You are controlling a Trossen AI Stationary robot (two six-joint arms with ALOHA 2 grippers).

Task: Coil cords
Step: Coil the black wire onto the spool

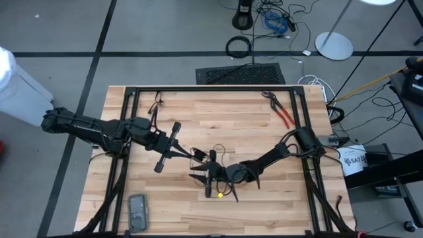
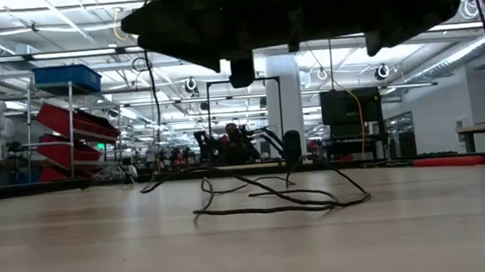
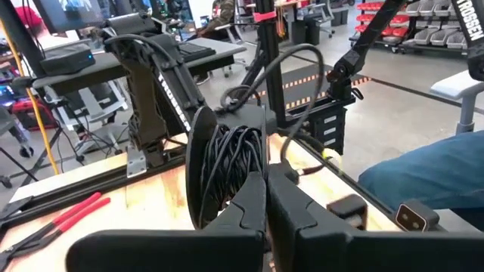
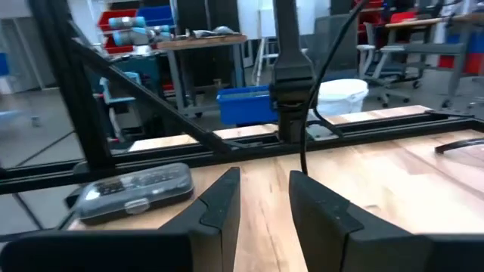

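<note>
Your thin black cord point(image 1: 213, 157) lies in loose, floppy loops on the pale wood bench point(image 1: 198, 112), near the middle. Your left gripper point(image 1: 192, 156) sits at the cord's 9 o'clock side, pinched tight shut; whether it has hold of the cord, I cannot tell. Your right gripper point(image 1: 210, 176) sits at the cord's 6 o'clock side, its smooth dark fingers point(image 4: 219, 204) partly apart with nothing between them.
</note>
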